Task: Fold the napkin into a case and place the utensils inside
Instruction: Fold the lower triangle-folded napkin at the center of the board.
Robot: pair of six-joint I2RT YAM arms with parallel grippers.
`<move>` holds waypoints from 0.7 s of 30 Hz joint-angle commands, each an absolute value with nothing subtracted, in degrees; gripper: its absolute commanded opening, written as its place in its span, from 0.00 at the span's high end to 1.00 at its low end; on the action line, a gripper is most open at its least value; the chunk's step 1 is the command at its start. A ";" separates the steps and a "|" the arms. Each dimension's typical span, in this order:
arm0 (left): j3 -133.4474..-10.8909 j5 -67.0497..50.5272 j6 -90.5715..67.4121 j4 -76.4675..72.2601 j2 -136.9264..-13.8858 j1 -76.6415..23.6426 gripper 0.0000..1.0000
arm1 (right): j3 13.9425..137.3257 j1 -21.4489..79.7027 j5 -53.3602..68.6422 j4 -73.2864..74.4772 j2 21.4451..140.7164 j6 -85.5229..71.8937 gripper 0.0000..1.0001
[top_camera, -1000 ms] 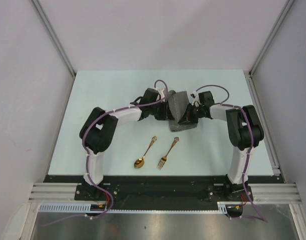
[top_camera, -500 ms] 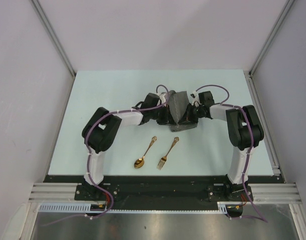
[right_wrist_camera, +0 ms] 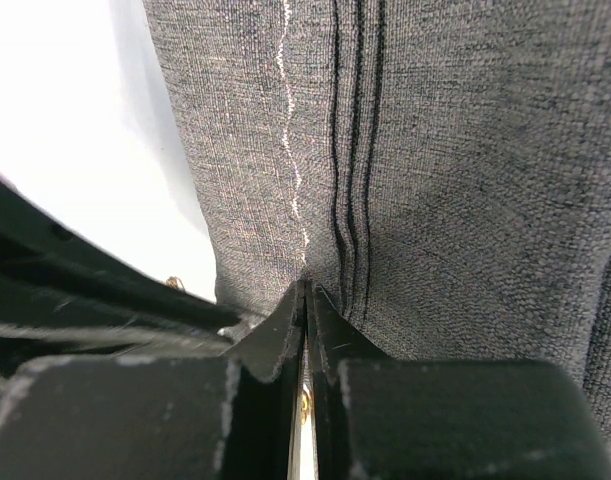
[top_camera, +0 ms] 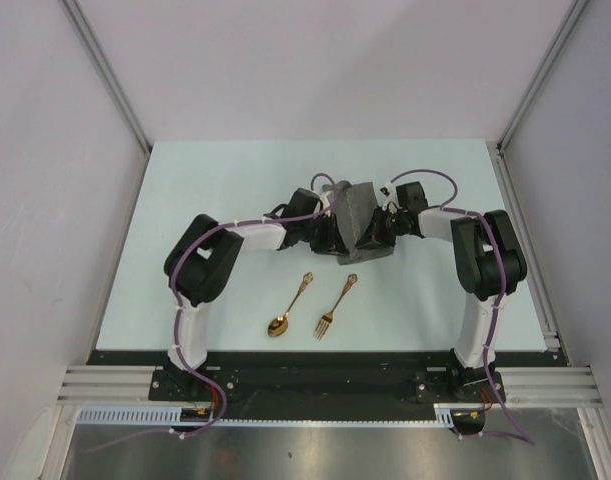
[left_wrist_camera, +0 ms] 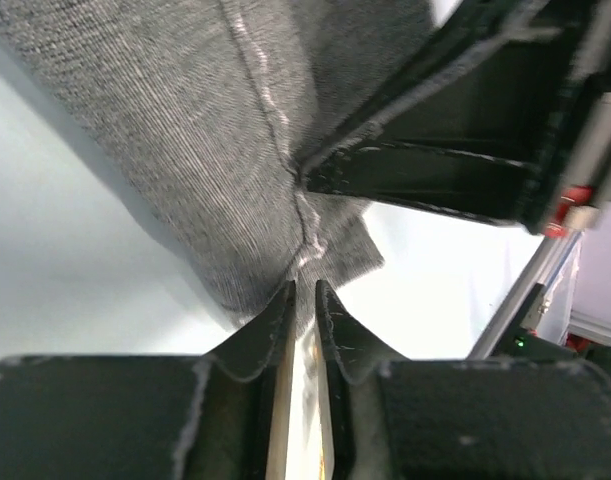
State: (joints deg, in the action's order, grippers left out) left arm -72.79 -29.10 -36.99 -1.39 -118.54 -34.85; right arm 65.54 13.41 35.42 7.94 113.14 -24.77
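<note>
The dark grey napkin lies folded into a narrow strip at the middle of the table, its near part lifted between my two grippers. My left gripper comes in from the left. In the left wrist view its jaws are slightly open at the near corner of the napkin. My right gripper holds the napkin from the right, and its tips are shut on the hem of the napkin. Nearer the arms' bases, the gold spoon and gold fork lie side by side, apart from both grippers.
The pale table is bounded by metal rails on the left and right. The black base rail runs along the near edge. Both arms arch inward and meet over the napkin.
My left gripper has lowered at the napkin and narrowed its jaws at the near corner. The right gripper has kept its hold; the utensils have not moved.
</note>
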 commanded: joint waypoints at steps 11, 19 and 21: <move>-71.55 -30.06 -37.71 -0.88 -121.19 -35.07 0.85 | 67.67 13.89 32.61 8.79 114.34 -23.29 0.96; -79.97 -26.64 -31.73 1.85 -113.22 -34.02 0.63 | 67.85 14.15 32.34 8.96 114.26 -23.12 0.95; -83.65 -25.84 -31.29 1.23 -112.24 -32.44 0.57 | 68.03 14.06 32.34 8.96 114.17 -23.12 0.96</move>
